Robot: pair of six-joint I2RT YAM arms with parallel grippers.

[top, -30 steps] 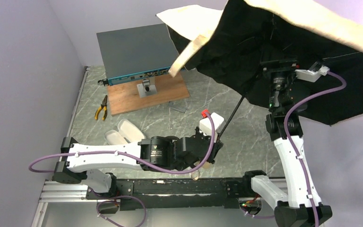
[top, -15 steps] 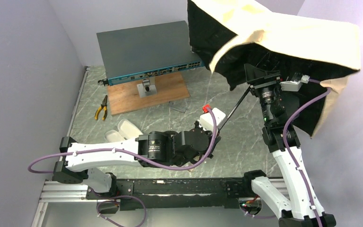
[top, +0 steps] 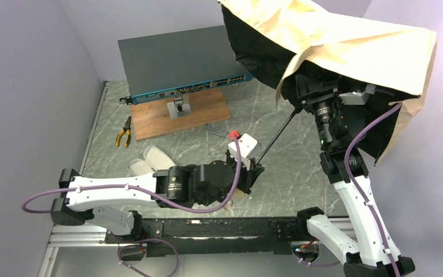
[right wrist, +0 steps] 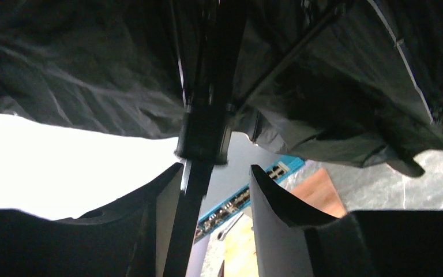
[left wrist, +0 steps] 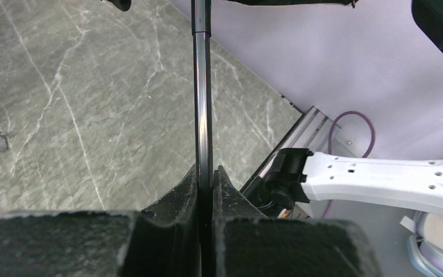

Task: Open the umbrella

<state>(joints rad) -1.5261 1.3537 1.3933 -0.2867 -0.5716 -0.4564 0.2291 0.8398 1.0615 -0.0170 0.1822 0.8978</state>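
The umbrella's cream canopy (top: 346, 43) with black lining hangs half-collapsed at the upper right, draped over my right gripper (top: 307, 95). Its thin black shaft (top: 277, 135) slants down to my left gripper (top: 255, 168), which is shut on it; the left wrist view shows the shaft (left wrist: 202, 104) clamped between the fingers of the left gripper (left wrist: 206, 179). In the right wrist view the right gripper (right wrist: 216, 173) is open. The shaft (right wrist: 187, 219) passes between its jaws against the left finger, with the black runner (right wrist: 203, 135) just above the fingertips and the black lining (right wrist: 334, 86) overhead. The handle is hidden.
A grey network switch (top: 176, 60) stands on a wooden board (top: 179, 118) at the back. Yellow pliers (top: 123, 131) lie at the left, whitish case shells (top: 150, 160) beside my left arm, and a hex key (top: 216, 131) on the marble table (top: 300, 173). Walls stand close on both sides.
The canopy, spread wide a second ago, has folded in and droops over my right gripper. My left gripper has drawn the shaft's lower end leftward; the right gripper has shifted left.
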